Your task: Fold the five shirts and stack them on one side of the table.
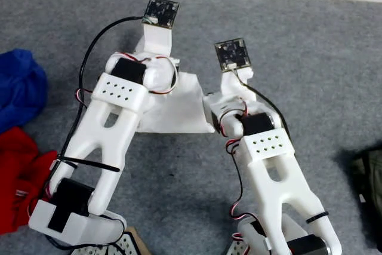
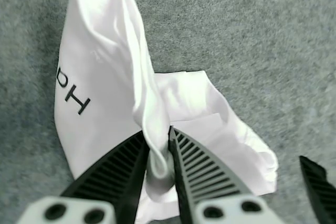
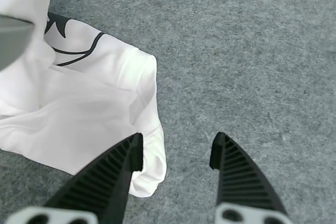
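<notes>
Left gripper (image 2: 157, 137): jaws almost closed, clamped on a raised fold of the white shirt (image 2: 105, 93). The cloth is pinched between the ribbed fingers (image 2: 199, 166). The rest of the shirt lies crumpled on the grey table (image 1: 310, 46), with black print showing on one panel.

Right gripper (image 3: 177, 142): jaws wide apart, holding nothing. One finger is over the white shirt's outer edge and the other is over bare table just beside it (I cannot tell if the first touches the cloth).

Count in the high view:
- Arms: two, both with their grippers at the white shirt.
- White shirt: one.
- Blue shirt (image 1: 21, 85): one, well apart from the white shirt, on the left arm's side.
- Red shirt (image 1: 15, 171): one, touching the blue shirt, also well apart from the white.
- Dark garment (image 1: 370, 177): one, well apart from the white shirt on the right arm's side (cut off at the edge).
</notes>
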Controlling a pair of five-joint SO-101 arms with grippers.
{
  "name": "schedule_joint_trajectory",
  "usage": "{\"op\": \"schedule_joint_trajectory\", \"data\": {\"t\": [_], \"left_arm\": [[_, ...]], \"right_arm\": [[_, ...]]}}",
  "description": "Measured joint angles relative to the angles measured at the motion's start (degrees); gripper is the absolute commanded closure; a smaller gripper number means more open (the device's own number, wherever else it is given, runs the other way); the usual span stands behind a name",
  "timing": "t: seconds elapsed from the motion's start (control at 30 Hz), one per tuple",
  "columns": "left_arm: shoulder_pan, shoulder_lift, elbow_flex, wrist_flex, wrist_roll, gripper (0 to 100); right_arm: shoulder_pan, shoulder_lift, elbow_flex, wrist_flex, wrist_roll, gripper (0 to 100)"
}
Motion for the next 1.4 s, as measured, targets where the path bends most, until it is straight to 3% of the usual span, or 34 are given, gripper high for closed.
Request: {"op": "schedule_joint_trajectory", "data": {"t": [0.27, 0.53, 0.77, 1.0, 1.4], "left_arm": [[-4.84, -8.44, 0.88, 0.18, -2.11, 99], [-9.49, -17.76, 9.23, 0.88, -2.29, 99], [-13.27, -25.58, 16.00, 0.88, -2.29, 99], [-14.33, -29.71, 20.48, 0.88, -2.29, 99], [-14.42, -29.89, 20.75, 0.88, -2.29, 99]], "right_arm": [[-0.09, 0.00, 0.00, 0.00, 0.00, 77.8], [-11.78, 4.84, 3.78, -5.54, 0.00, 78.5], [-18.46, 6.33, 4.31, -8.97, -0.18, 92.6], [-23.56, 6.33, 8.88, -16.09, -0.18, 93.6], [-24.18, 21.89, 3.43, -21.36, -0.18, 94.0]]}}
